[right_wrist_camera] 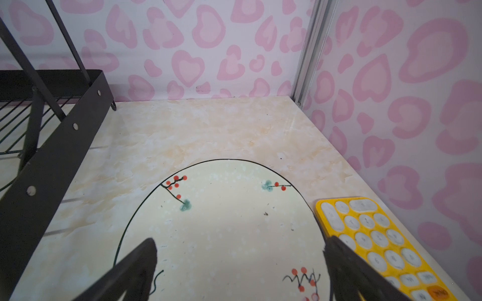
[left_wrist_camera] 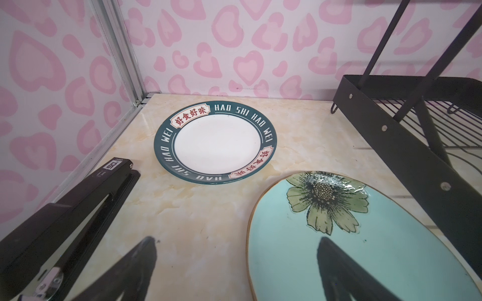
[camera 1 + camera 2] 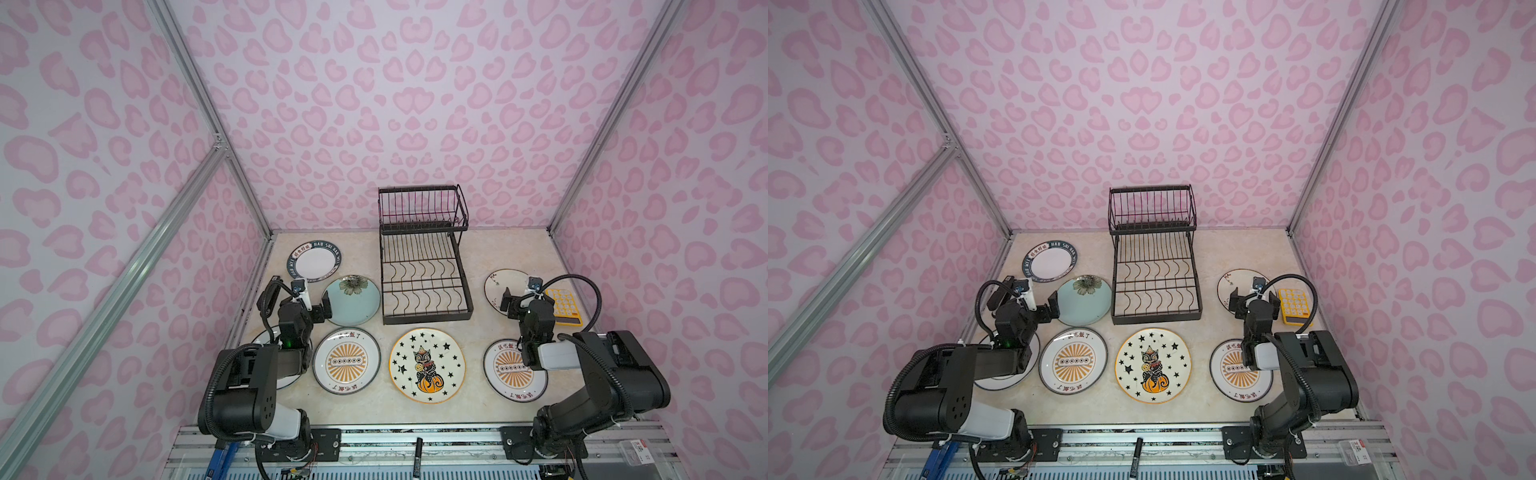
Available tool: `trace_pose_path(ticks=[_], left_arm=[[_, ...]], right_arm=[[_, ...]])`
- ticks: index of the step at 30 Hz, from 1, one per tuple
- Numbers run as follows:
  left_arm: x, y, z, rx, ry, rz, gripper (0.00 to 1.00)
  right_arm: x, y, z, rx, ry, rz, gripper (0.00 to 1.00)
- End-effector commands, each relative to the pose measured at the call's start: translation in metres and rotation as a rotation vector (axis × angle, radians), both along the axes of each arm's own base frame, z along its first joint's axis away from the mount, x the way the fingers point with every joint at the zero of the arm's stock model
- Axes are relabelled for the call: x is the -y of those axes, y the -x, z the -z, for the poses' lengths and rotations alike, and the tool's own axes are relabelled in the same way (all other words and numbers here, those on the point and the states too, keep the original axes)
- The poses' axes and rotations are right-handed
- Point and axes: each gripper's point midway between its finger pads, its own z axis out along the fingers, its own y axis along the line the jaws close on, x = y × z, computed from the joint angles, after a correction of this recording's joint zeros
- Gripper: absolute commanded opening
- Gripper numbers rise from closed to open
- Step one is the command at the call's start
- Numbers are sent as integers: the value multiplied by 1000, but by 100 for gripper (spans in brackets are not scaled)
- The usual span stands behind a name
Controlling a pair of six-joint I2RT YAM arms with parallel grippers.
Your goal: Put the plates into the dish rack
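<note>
The black wire dish rack (image 3: 424, 270) (image 3: 1154, 270) stands at the back middle with no plates in it. Flat on the table lie a lettered-rim plate (image 3: 316, 261) (image 2: 216, 142), a teal flower plate (image 3: 353, 301) (image 2: 365, 247), two orange-sunburst plates (image 3: 347, 360) (image 3: 509, 370), a star-and-cat plate (image 3: 427, 365) and a white berry plate (image 3: 498, 286) (image 1: 221, 229). Another white plate (image 3: 262, 337) is mostly hidden under the left arm. My left gripper (image 3: 299, 293) (image 2: 236, 242) hangs open over the teal plate's left rim. Above the berry plate, my right gripper (image 3: 528, 293) (image 1: 240, 242) is open too.
A yellow calculator (image 3: 563, 305) (image 1: 378, 234) lies against the berry plate's right side, close to the right wall. Pink patterned walls with aluminium posts close in the table on three sides. A black marker (image 3: 417, 455) rests on the front rail.
</note>
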Motion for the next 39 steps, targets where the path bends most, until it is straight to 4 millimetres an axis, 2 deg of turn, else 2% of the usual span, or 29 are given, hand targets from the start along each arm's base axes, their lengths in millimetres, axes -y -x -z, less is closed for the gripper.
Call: trace_pose_path(ticks=[1,18,21,24,28,33,35,39], left_arm=[[1,-4,-10,36,-2,8,98],[-2,-7,-13,16,-6,-14,98],[-7,-10,-22,-29,-2,-53,98],[-10,-1,-28,-22,25,-88,98],[-20,14,-55,21,91,-177,98],[-25,30,-116,92,185,-261,98],[-19,34,-134,98,205,-256,98],[-2,41,-144,34,225,-225,98]], right_arm=[[1,1,-1,11,-5,9,100],[0,-1,-2,1,-16,-12,100],[3,-4,-14,-15,-18,8,100],[8,-1,-24,-11,-20,39,100],[14,0,-49,-29,-61,104,100],[-9,5,-91,-22,-178,14,100],[-13,12,-104,-39,-225,8,100],[-13,27,-117,-69,-312,1,100]])
